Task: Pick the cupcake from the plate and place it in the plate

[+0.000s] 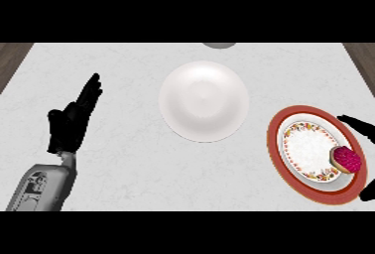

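The cupcake point(346, 158) sits on the right-hand part of the red-rimmed plate point(277, 149), over the floral inner band, its dark pink top tilted toward the view's right; it is roundish, so no long axis can be told. The right hand point(356, 125) brackets it — one black finger shows just above the cupcake, another part just below at the plate's lower right edge — spread around it; contact cannot be told. Well to the left of the red-rimmed plate lies a plain white plate point(204, 100), bare. Further left, the left hand point(72, 124) rests with fingers straight, pointing up. The bench point(124, 163) is pale grey marble; brown strips — unclear what — show at its upper corners.
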Robot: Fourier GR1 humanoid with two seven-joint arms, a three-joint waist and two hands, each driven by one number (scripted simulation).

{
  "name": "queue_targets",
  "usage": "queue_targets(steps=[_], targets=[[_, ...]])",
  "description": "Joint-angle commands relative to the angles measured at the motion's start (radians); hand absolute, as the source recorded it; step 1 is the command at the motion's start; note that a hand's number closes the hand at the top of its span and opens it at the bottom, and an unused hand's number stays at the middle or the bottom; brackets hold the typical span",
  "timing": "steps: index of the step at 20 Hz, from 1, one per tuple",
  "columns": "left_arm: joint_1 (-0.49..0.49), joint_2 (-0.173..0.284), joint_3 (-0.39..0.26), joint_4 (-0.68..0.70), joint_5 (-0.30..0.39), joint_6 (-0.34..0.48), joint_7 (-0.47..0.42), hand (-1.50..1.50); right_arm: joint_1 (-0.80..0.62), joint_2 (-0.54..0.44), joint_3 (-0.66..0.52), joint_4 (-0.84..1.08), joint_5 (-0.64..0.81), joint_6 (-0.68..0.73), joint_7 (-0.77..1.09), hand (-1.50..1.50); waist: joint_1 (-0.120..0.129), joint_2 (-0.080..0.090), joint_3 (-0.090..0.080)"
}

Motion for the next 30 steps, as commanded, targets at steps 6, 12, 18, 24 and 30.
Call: queue_targets(steps=[6, 12, 18, 24, 30], targets=[[0.054, -0.029, 0.01, -0.074, -0.038, -0.025, 0.021, 0.0, -0.099, 0.079, 0.007, 0.228, 0.154, -0.018, -0.095, -1.5, 0.003, 0.0, 0.0], [-0.011, -0.072, 0.039, 0.057, -0.088, -0.004, -0.029, 0.0, -0.086, 0.106, -0.028, 0.242, 0.212, -0.013, -0.136, -1.5, -0.002, 0.0, 0.0], [-0.014, -0.026, 0.083, 0.002, -0.042, -0.074, 0.018, 0.0, -0.147, 0.158, -0.016, 0.339, 0.29, -0.16, -0.216, 1.5, 0.003, 0.0, 0.0], [-0.003, -0.073, 0.069, 0.023, -0.075, -0.067, -0.017, 0.0, -0.188, 0.152, -0.065, 0.442, 0.339, -0.211, -0.286, 1.5, 0.002, 0.001, 0.0], [-0.003, -0.089, 0.063, -0.058, -0.083, -0.052, 0.054, 0.0, -0.369, 0.172, -0.053, 0.641, 0.426, -0.288, -0.291, 1.5, 0.008, 0.001, 0.0]])
